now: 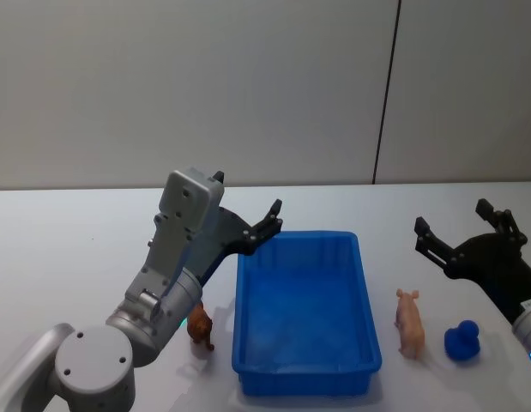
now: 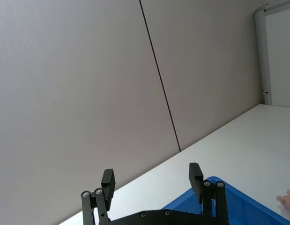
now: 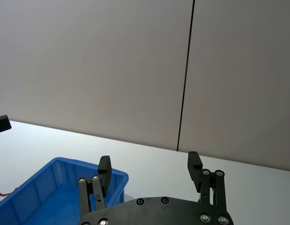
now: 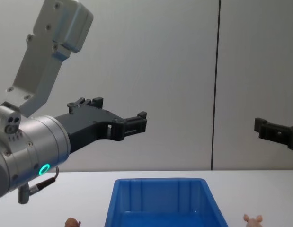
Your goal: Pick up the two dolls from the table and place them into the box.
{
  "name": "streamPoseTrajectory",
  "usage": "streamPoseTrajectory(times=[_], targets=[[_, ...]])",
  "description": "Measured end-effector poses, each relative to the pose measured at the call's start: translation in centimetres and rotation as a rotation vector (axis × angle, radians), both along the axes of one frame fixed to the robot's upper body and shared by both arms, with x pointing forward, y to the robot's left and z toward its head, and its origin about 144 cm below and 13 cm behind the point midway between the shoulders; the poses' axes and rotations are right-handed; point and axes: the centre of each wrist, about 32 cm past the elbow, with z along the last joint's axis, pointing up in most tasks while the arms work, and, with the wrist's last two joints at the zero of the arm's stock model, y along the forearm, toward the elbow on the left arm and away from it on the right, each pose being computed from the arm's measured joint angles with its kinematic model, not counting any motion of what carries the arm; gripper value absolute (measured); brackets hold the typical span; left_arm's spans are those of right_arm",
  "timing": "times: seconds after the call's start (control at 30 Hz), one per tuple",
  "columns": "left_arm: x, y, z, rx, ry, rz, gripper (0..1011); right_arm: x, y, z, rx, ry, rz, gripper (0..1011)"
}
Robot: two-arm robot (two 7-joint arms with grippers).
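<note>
White surface (image 1: 76, 257), blue box (image 1: 304, 376); reddish-brown doll (image 1: 200, 326) just left, pink doll (image 1: 410, 322) just right. From the head, blue toy (image 1: 461, 341) farther right; from the chest, left pincer (image 4: 115, 111) and right pincer (image 1: 452, 216) high, spread wide.

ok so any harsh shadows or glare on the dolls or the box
Head view: soft, even light; the brown doll and pink doll cast only faint shadows on the table, and the blue box shows a mild pale sheen on its floor. Chest view: the green ring light on the left arm glows without flaring.
</note>
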Motion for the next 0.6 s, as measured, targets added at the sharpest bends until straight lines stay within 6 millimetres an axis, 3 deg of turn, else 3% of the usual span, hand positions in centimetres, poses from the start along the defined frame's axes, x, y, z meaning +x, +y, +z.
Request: streamPoseTrajectory(times=[0.6], targets=[[0.00, 0.00, 0.00, 0.000, 0.000, 0.000, 1001, 0.00, 0.00, 0.00, 0.000, 0.000, 0.000, 1001]])
